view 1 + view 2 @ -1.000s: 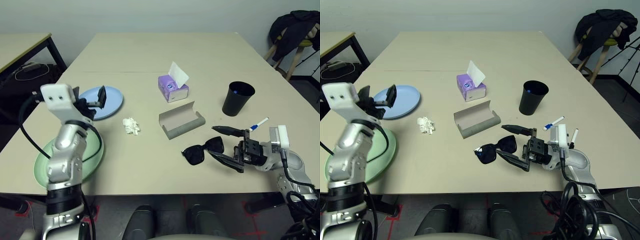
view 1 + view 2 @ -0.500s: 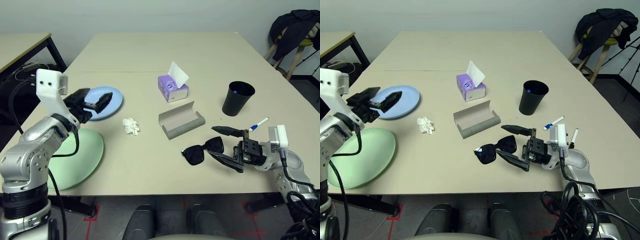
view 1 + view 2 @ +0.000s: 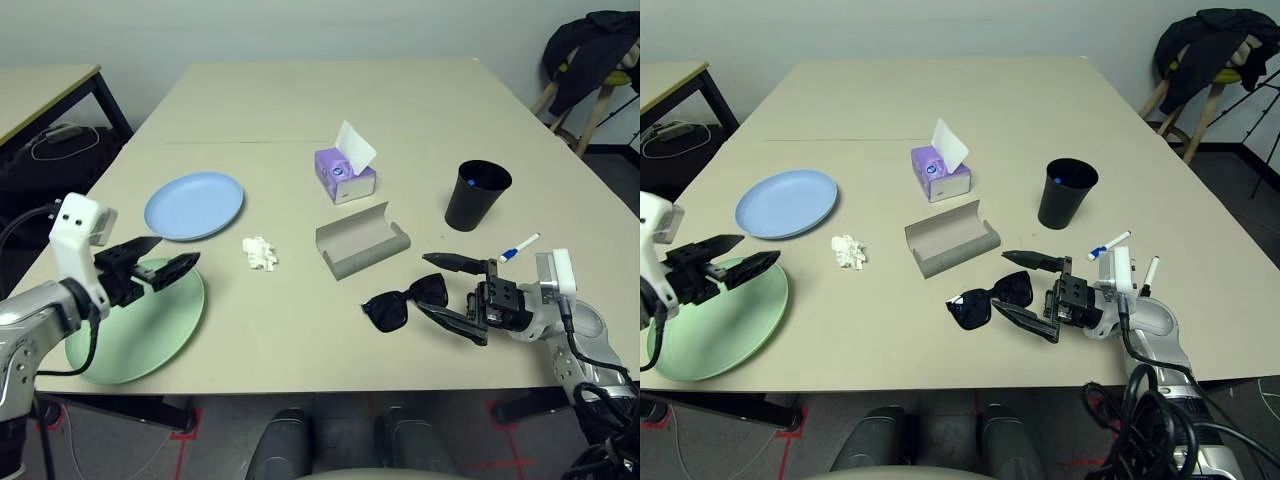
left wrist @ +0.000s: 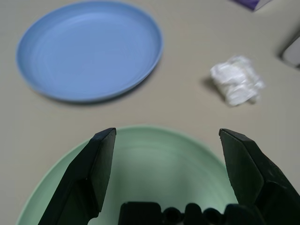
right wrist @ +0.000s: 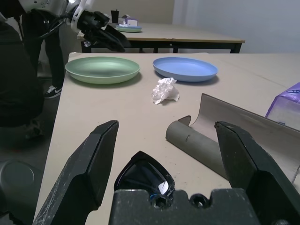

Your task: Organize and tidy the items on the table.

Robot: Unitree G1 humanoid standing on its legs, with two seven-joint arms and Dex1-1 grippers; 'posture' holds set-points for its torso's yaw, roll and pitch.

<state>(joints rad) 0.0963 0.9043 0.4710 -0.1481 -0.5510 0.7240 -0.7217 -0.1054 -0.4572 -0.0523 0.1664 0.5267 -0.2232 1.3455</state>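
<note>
We see our left pincer (image 3: 165,268) spread wide and holding nothing, hovering over the mint green plate (image 3: 140,325) at the table's (image 3: 330,110) near left corner. The pale blue plate (image 3: 194,205) lies just beyond it, apart from the green one, with the white tissue wad (image 3: 261,252) beside it toward the middle. Our right pincer (image 3: 455,290) is also fully open and empty, its fingers in the air close to the black sunglasses (image 3: 405,301), at the near right. The grey glasses case (image 3: 362,241) lies open near the sunglasses, and the purple tissue box (image 3: 345,176) stands behind it. The black cup (image 3: 476,197) stands to the right, with a white blue-tipped pen (image 3: 518,247) lying near it.
</note>
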